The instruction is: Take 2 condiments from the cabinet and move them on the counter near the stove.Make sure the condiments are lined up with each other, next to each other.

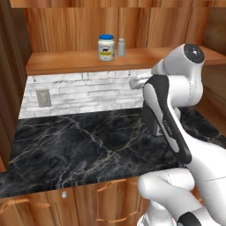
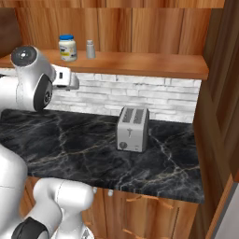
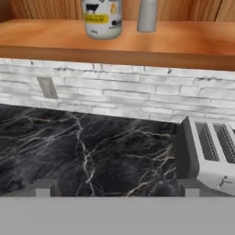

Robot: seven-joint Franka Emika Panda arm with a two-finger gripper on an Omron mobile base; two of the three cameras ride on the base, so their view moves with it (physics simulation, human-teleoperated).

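**Both condiments on the cabinet shelf, arm raised over the counter**

At the far left of the brick backsplash (image 1: 88, 95) sits a grey wall outlet (image 1: 43, 98), just above the black marble counter (image 1: 79, 145). Above it runs the plank shelf of the wooden cabinet (image 1: 66, 62). On that shelf stands the squat white jar (image 1: 106, 47) with its blue lid and yellowish label, upright; just beside it to the right, apart by a small gap, stands the slim grey shaker (image 1: 121, 47), also upright. Both stand around the middle of the shelf's depth, the jar slightly forward of the shaker as the left base view shows them.

To the right of them, the white arm rises over the counter with its wrist level with the brick wall, below the shelf edge. The gripper (image 3: 114, 189) points toward the wall; its two finger tips (image 3: 44, 187) rise at the bottom of the hand view, set wide apart with nothing between them. In that view the jar and shaker appear at the top, well above and beyond the fingers.

Further right on the counter stands a small silver toaster (image 2: 132, 129), near the brick wall, its two slots facing up. A tall wooden panel (image 2: 219, 93) closes the counter at the right end
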